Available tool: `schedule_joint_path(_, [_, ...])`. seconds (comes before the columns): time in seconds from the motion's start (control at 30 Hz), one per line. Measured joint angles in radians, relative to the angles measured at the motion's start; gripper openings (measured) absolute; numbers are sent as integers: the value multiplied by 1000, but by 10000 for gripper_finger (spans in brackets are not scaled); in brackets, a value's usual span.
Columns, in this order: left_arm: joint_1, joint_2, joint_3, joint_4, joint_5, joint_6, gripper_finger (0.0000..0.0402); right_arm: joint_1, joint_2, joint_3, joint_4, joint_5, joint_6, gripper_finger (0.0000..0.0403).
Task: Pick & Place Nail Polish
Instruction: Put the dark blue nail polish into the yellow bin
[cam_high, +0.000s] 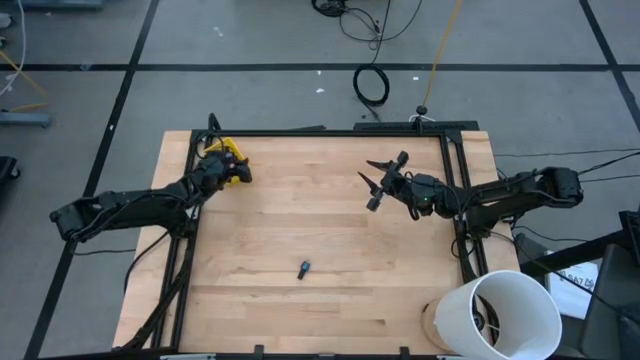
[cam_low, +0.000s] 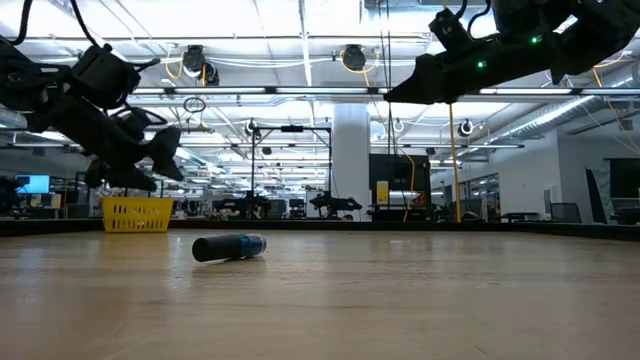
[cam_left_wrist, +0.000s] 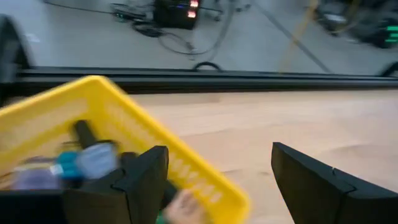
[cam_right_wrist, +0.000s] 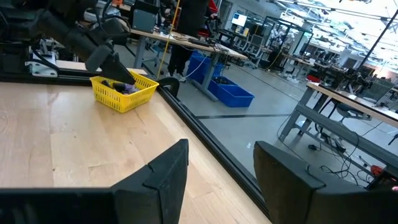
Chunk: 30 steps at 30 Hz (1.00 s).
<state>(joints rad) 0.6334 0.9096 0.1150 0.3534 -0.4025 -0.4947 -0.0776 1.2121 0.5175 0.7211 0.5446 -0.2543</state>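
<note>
One small yellow plastic mesh bin (cam_high: 228, 153) sat at the table's far left corner, holding several tiny dark-capped nail polish bottles (cam_left_wrist: 87, 163) in blue, purple and pale tones, too blurred to count. The left gripper (cam_high: 238, 172) hovered just over the bin's edge, its fingers spread wide and empty. One blue bottle with a black cap (cam_high: 304, 268) lay on its side on the light wooden table (cam_high: 320, 220), well apart. The right gripper (cam_high: 381, 177) hung mid-air, parted, holding nothing.

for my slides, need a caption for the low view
One blue bottle lies on its side on the table; yellow bin behind, left hand hanging above the bin.
</note>
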Motion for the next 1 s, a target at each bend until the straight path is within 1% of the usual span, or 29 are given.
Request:
schedule_joint_path(0.1, [0,0,0,39,96,11,279,0,0,0,0,0,0,171])
schedule_joint_path(0.2, [0,0,0,74,229,29,280,0,0,0,0,0,0,171])
schedule_joint_path(0.3, [0,0,0,103,402,8,280,0,0,0,0,0,0,171])
schedule_joint_path(0.37, [-3,0,0,124,554,-16,280,0,0,0,0,0,0,171])
schedule_joint_path(0.43, [-30,0,0,152,696,-37,277,0,0,0,1,0,0,171])
schedule_joint_path(0.47, [-57,0,0,163,737,-45,274,0,0,0,2,0,0,171])
schedule_joint_path(0.5, [-92,0,0,176,751,-57,271,0,0,0,5,0,0,171])
schedule_joint_path(0.57, [-179,0,12,183,727,-55,264,0,0,0,9,0,0,171])
schedule_joint_path(0.63, [-283,0,44,179,675,-31,257,0,0,0,9,0,0,171])
schedule_joint_path(0.7, [-397,0,92,167,610,0,252,0,0,0,9,0,0,171])
schedule_joint_path(0.77, [-525,15,147,121,533,30,251,0,0,0,9,0,-2,171])
schedule_joint_path(0.9, [-768,123,298,-93,315,39,252,0,0,0,9,0,-20,171])
schedule_joint_path(0.93, [-817,162,342,-148,272,21,252,-1,0,0,9,0,-22,171])
schedule_joint_path(1.0, [-892,258,439,-260,225,-43,252,-1,0,0,9,0,-26,171])
